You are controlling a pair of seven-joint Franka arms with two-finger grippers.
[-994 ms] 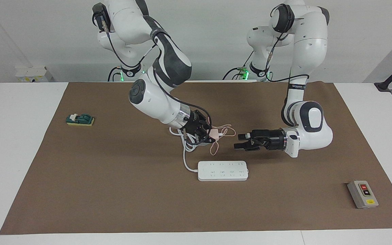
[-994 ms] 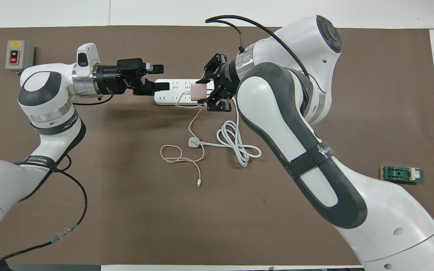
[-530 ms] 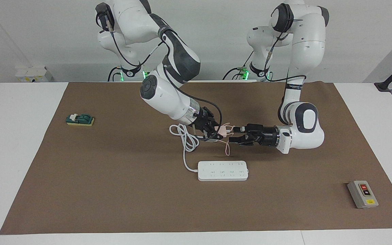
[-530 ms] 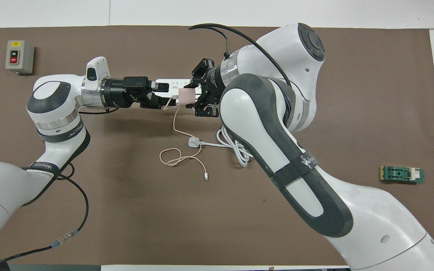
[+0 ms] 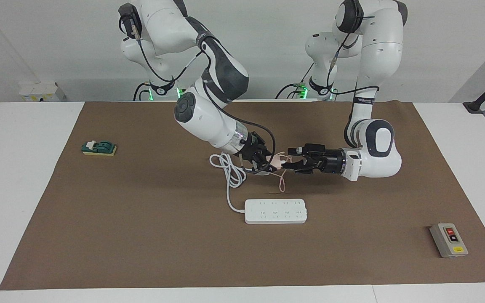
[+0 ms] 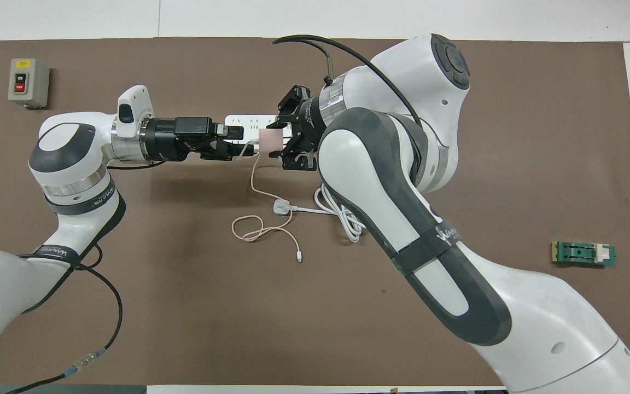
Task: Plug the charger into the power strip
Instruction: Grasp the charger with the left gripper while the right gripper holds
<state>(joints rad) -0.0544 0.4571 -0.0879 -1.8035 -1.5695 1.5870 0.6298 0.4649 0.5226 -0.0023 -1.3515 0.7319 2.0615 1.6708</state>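
Note:
My right gripper [image 5: 267, 162] [image 6: 278, 140] is shut on the charger [image 5: 274, 160] [image 6: 271, 140], a small pale pink cube held in the air above the mat. Its thin pink cable [image 6: 260, 227] hangs down and loops on the mat. My left gripper [image 5: 288, 162] [image 6: 241, 143] lies level and faces the charger, open, its fingertips just at the cube's cable end. Whether they touch it I cannot tell. The power strip [image 5: 275, 211] [image 6: 252, 119], long, flat and white, lies on the mat farther from the robots than both grippers. In the overhead view the grippers cover part of it.
The strip's thick white cord [image 5: 230, 172] [image 6: 342, 216] coils nearer the robots and ends in a white plug [image 6: 281, 206]. A grey button box [image 5: 449, 240] [image 6: 28, 82] sits toward the left arm's end. A small green block [image 5: 99, 148] [image 6: 584, 254] lies toward the right arm's end.
The right gripper carried the charger slightly toward the left arm's end. The left gripper moved in to meet it, and its fingers have closed in slightly.

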